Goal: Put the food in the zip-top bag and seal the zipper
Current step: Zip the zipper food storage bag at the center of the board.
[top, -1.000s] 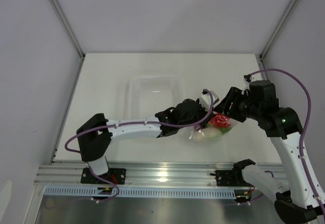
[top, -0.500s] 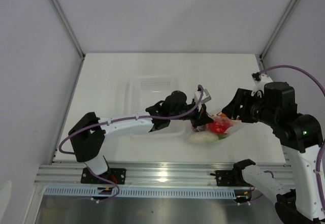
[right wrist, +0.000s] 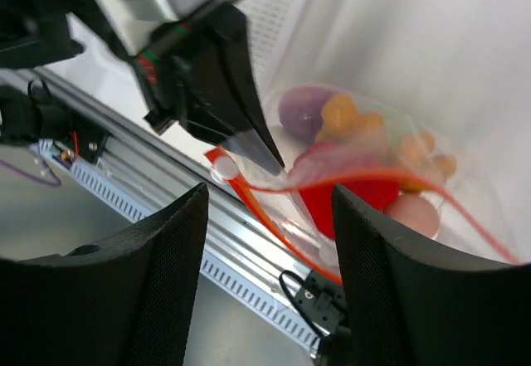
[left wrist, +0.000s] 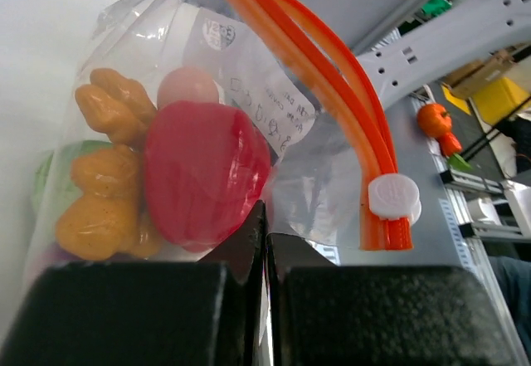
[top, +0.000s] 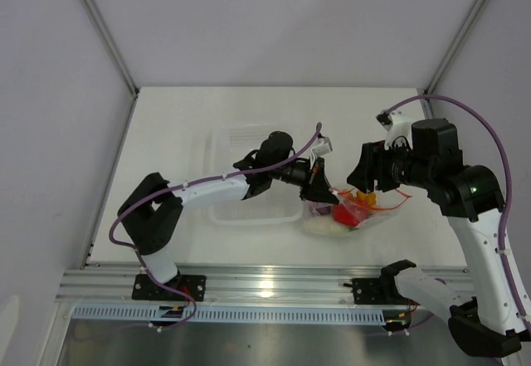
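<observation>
Left gripper (left wrist: 265, 226): I have its jaws clamped on the zip-top bag (left wrist: 309, 163); right gripper (right wrist: 267, 198), at the bag's 1 o'clock, jaws open.

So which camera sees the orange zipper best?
The left wrist view: the zipper runs big and sharp across it, down to its white slider. The right wrist view shows it thinner and blurrier, and the top view shows only a tiny orange thread.

Left hand (top: 322, 192) blocks a bit of the bag's (top: 365, 217) upper left side.
</observation>
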Controlling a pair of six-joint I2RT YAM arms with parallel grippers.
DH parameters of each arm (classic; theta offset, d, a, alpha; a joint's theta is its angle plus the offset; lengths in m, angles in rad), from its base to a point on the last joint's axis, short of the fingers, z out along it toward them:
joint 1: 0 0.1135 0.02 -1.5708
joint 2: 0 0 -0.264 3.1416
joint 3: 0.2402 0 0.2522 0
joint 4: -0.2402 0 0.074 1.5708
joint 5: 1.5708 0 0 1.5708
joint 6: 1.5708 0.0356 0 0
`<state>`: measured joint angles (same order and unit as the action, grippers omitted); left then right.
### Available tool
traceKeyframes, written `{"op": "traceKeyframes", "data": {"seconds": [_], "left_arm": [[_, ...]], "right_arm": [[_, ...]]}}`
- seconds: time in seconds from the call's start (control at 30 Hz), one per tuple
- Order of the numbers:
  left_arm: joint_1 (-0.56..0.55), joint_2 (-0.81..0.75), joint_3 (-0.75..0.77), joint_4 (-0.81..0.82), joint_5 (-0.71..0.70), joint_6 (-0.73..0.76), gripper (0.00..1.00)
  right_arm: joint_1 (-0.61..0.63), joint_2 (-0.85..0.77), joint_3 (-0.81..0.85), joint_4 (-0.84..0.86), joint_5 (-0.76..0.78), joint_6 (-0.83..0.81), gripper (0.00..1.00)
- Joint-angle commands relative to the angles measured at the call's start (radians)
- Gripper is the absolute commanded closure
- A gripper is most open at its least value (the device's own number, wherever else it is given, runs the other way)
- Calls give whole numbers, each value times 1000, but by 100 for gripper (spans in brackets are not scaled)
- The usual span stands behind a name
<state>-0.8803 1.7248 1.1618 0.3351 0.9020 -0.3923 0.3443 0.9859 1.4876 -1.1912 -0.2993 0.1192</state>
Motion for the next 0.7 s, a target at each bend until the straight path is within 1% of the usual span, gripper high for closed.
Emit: {"op": "traceKeyframes", "data": {"seconds": [0.0,0.03,0.1,0.17,0.27,0.37,0.4,0.53,0.67], "left_arm": [[7,18,33,82,118,-52,99],[13,22,35,84,129,-68,99],[21,28,41,94,150,-89,99],[37,36,41,104,172,-129,99],[55,36,41,107,187,-172,99],[60,19,24,125,189,-209,100],[60,15,18,128,189,-217,99],[61,13,41,81,184,-253,99],[61,1,39,96,193,-275,99]], "right_arm": [[60,63,60,88,-83,-113,37],[106,80,69,82,-68,-127,37],[151,114,103,79,-8,-164,39],[180,117,114,87,-15,-203,40],[196,112,112,93,-92,-248,46],[214,120,83,81,-83,-274,53],[220,134,80,71,-86,-280,57],[292,117,66,68,-44,-283,60],[309,112,51,64,-31,-300,61]]}}
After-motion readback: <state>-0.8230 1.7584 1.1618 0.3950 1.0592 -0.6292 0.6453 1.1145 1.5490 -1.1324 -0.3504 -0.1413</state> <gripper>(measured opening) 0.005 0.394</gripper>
